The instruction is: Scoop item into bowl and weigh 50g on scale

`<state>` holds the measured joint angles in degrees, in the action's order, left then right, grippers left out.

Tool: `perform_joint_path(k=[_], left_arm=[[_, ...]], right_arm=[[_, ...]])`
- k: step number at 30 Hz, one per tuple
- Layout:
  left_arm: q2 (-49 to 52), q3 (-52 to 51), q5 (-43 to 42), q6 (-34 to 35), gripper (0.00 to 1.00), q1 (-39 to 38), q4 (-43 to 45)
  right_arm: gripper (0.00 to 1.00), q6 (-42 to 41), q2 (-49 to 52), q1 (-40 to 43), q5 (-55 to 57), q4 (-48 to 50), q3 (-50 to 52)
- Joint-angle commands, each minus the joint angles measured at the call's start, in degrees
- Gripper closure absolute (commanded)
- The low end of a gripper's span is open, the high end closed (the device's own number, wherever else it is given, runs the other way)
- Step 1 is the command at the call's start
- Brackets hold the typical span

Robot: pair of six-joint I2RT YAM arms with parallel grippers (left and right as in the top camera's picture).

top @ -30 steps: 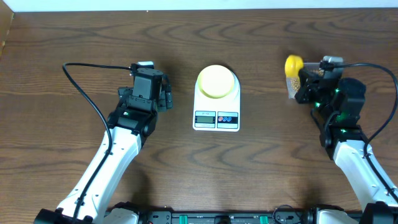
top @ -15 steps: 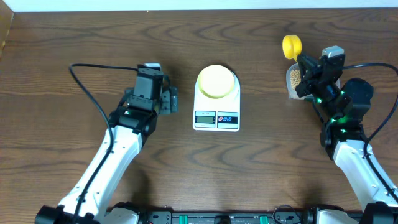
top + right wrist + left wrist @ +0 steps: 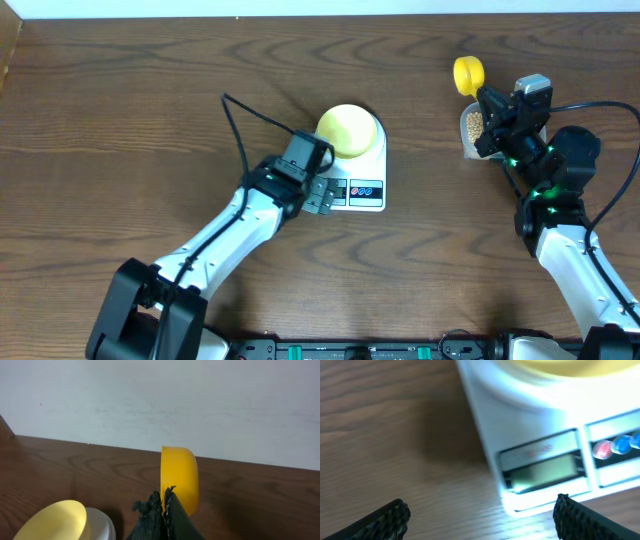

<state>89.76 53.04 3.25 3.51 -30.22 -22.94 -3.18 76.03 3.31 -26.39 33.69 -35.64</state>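
Wood-grain table (image 3: 100,100) carries the scale (image 3: 376,160), bowl (image 3: 345,130) sitting on it; left pincer (image 3: 322,193) gapes wide, empty, at the display (image 3: 545,467), likely to zero it, while right pincer (image 3: 162,510) clamps the yellow scoop (image 3: 179,479) by the beans (image 3: 474,124).

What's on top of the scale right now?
Only the bowl, sitting on the scale; it looks empty. The open left gripper covers the display from overhead, and the wrist view is too blurred to read it. The platform under the bowl is hidden.
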Motion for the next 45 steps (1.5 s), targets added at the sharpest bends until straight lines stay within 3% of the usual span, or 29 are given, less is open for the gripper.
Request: perform_joint_path(k=[1,10,18,45], left_arm=[[0.26,-0.33,-1.81,-0.68,0.06,-1.14,0.28],[0.26,-0.33,-1.79,0.35,0.07,-1.64,0.98],[0.28,-0.33,-1.79,10.47,0.07,-2.1,1.99],[7.23,-0.31,-1.75,10.8,0.06,-7.65,6.88]], right_arm=[[0.99,0.9,0.17,0.35,-0.59,0.13,-0.68],[0.99,0.9,0.17,0.35,-0.7,-0.11,-0.68],[0.99,0.9,0.17,0.33,-1.05,-1.01,-0.68],[0.99,0.92,0.17,0.35,-1.2,-3.76,-0.68]])
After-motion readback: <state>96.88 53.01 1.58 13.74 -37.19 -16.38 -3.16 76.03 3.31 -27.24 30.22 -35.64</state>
